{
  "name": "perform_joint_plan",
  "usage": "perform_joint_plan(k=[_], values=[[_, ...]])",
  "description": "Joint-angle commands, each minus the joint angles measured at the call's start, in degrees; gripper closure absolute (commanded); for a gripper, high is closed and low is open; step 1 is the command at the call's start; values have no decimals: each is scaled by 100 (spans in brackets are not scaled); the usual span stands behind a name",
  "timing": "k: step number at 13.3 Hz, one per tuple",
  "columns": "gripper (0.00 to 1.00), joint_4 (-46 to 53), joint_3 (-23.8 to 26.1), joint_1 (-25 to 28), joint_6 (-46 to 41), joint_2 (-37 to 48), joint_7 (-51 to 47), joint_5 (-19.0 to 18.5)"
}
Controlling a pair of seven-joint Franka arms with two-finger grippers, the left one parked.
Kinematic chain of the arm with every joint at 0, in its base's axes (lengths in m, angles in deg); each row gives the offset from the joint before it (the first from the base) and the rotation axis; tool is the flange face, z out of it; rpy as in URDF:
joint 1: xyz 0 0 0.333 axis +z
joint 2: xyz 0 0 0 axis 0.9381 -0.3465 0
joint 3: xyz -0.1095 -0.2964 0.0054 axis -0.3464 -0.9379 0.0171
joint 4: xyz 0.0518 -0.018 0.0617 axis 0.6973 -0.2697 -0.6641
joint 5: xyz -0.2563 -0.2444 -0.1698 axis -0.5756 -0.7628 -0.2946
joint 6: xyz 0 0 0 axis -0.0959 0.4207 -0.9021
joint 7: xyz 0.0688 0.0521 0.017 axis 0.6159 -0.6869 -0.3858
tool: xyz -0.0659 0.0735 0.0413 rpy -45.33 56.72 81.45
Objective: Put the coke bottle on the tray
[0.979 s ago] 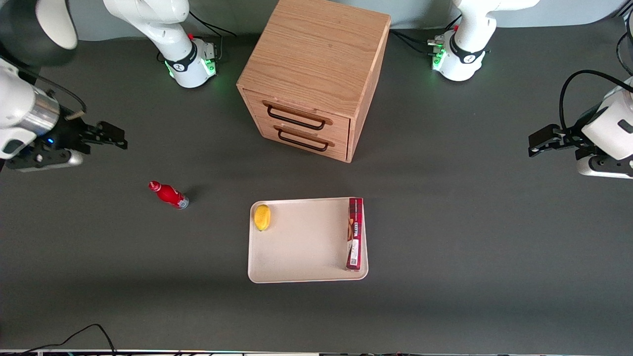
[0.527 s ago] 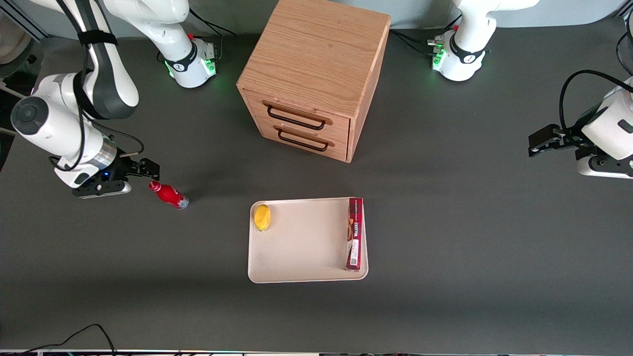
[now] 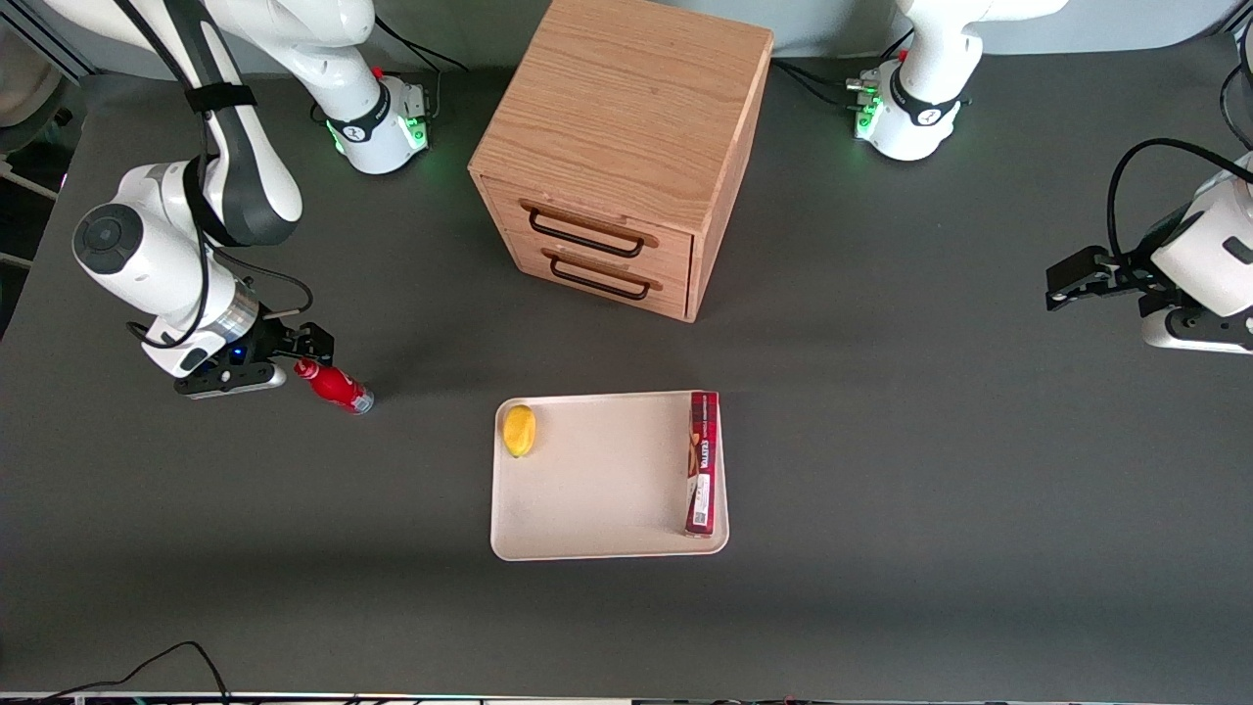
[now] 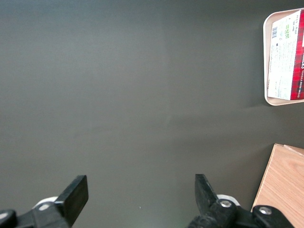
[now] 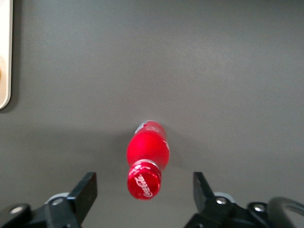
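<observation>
Coke bottle (image 3: 334,385) beneath spread gripper (image 3: 305,354) (untouched).

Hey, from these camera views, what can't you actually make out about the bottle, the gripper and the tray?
- Coke bottle: right wrist view looks down on its cap, hiding much of the lower body and label.
- Gripper: fingers open either side of the cap; its height above the table is unclear in both views.
- Tray: cut off at the right wrist view's edge.
- Red box: print too small in front view.
</observation>
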Motion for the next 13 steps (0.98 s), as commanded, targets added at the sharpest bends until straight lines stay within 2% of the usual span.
perform_joint_plan(k=[1, 2, 3, 5, 6, 11, 13], values=[[19, -248, 36, -13, 395, 31, -164, -122], [31, -258, 36, -13, 405, 14, -164, -122], [47, -266, 36, -13, 405, 14, -164, -122], [86, -266, 36, -22, 396, 22, -164, -122], [100, -266, 36, -22, 396, 23, -164, -122], [100, -249, 36, -30, 326, 101, -173, -122], [100, -83, 27, -39, -154, 294, -181, -122]])
